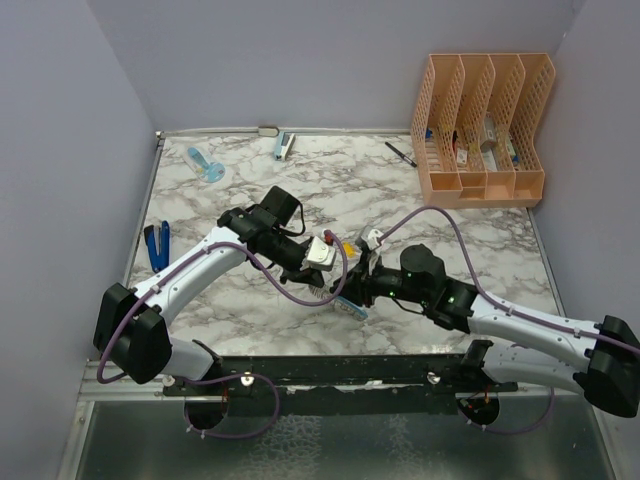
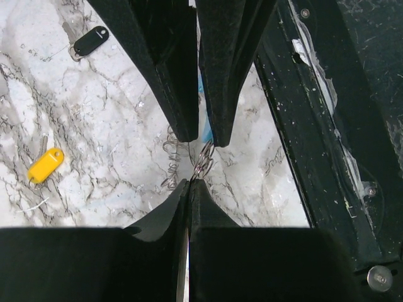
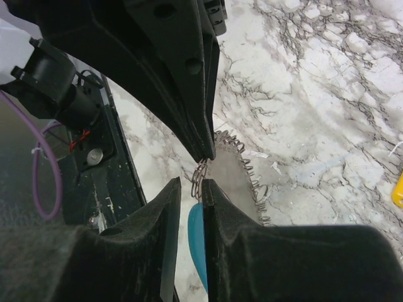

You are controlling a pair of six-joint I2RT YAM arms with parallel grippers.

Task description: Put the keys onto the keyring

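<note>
The keyring is a gray coiled loop (image 2: 171,165) with a light-blue section (image 3: 197,242) and a small metal split ring (image 2: 203,160). It hangs well above the marble between the two grippers. My left gripper (image 2: 191,182) is shut on the split ring at its tips. My right gripper (image 3: 192,184) faces it from the other side; its jaws stand slightly apart with the split ring (image 3: 200,178) in the gap. The keys lie loose on the marble: a yellow key (image 2: 45,165) and a black key (image 2: 91,40). In the top view the yellow key (image 1: 348,248) lies just behind the grippers.
A peach file organiser (image 1: 485,120) stands at the back right, with a black pen (image 1: 401,153) beside it. A blue-handled tool (image 1: 156,245) lies at the left edge. Small blue items (image 1: 205,163) lie at the back. A black rail (image 1: 340,370) runs along the near edge.
</note>
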